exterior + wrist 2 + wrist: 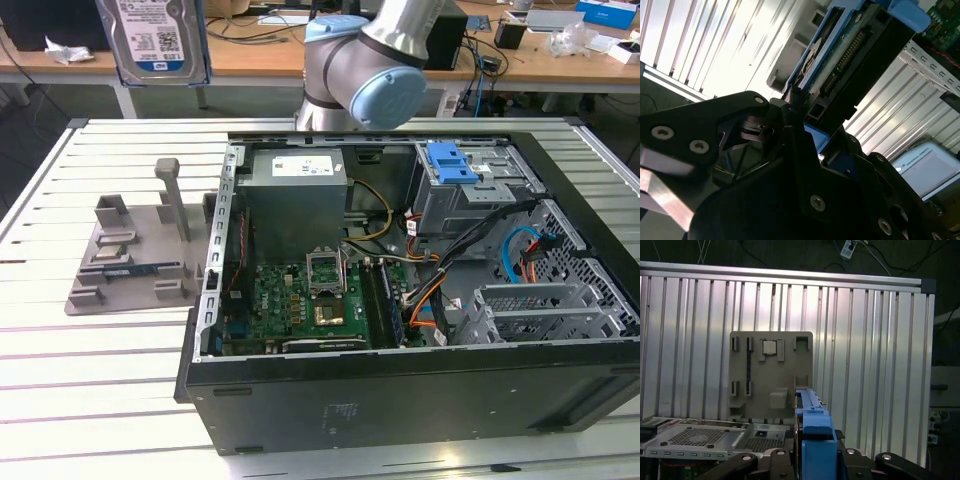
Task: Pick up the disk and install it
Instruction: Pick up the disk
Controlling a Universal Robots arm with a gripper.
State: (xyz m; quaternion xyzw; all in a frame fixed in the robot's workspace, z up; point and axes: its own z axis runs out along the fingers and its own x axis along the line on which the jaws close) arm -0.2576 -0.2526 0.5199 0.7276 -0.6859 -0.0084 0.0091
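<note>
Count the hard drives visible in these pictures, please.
1. The disk hangs high at the exterior view's left, clamped in the gripper; its blue bracket shows in both wrist views. Further drives may be hidden inside the computer case.

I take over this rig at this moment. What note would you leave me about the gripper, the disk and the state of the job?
Gripper: shut on the disk, clamped on its blue-framed edge.
Disk: held high above the table, at the exterior view's left, clear of the grey holder.
Done: the pick-up.
Left: the installation; the disk is not yet in the open computer case.
</note>
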